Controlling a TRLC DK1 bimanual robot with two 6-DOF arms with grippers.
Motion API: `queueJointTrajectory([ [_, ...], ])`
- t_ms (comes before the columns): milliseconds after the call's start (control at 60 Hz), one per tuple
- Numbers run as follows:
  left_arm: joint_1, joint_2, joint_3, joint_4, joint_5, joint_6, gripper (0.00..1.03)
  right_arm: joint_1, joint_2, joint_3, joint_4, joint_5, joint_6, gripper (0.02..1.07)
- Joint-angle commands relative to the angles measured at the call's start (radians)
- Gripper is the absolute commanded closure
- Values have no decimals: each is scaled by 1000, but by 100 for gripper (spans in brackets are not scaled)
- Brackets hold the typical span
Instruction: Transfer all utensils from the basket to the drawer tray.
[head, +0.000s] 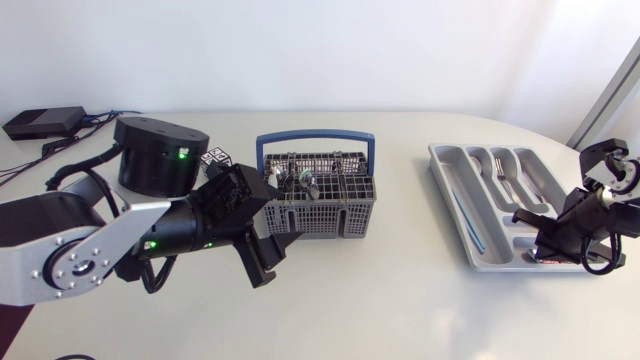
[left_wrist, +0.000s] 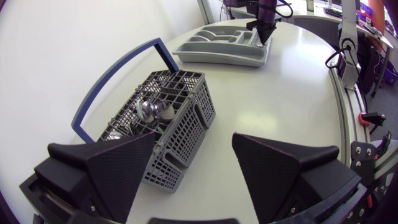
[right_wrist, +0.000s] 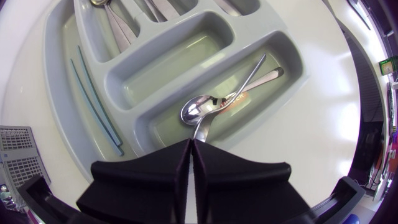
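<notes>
The grey wire basket (head: 318, 215) with a blue handle stands mid-table and holds several metal utensils (head: 300, 181). My left gripper (head: 268, 255) hovers open just left of and in front of it; in the left wrist view its fingers (left_wrist: 118, 171) spread wide beside the basket (left_wrist: 186, 118), nothing between them. At the right lies the grey drawer tray (head: 470, 235). My right gripper (right_wrist: 189, 146) is over the tray's (right_wrist: 62, 93) near end compartment, shut just short of a spoon (right_wrist: 199, 111) that lies with another utensil there.
Spoons and forks (head: 505, 175) lie in the tray's far compartments, and thin blue sticks (right_wrist: 93, 93) in its long side slot. A black box (head: 45, 122) with cables sits at the back left. Bare tabletop lies between basket and tray.
</notes>
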Motion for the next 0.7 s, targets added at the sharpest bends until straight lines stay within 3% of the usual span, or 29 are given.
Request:
queueJointTrajectory([
  [0,-8,20,-10,6,-8,7,17,-12,42,31,9,-3,-1,101],
  [33,-8,23,-7,6,-8,5,17,-20,47,42,2,-3,-20,95],
  [117,-10,27,-7,9,-8,4,16,-23,41,47,-16,-17,-33,51],
  [233,-10,40,-4,15,-8,2,16,-23,30,48,-28,-29,-38,12],
  [417,-8,46,9,18,-17,2,16,26,-165,47,-50,-32,-87,8],
  [583,-10,50,19,18,-31,-1,16,176,-412,5,24,-141,-161,8],
  [683,-21,58,29,18,-32,-4,16,296,-467,5,28,-318,-174,8],
])
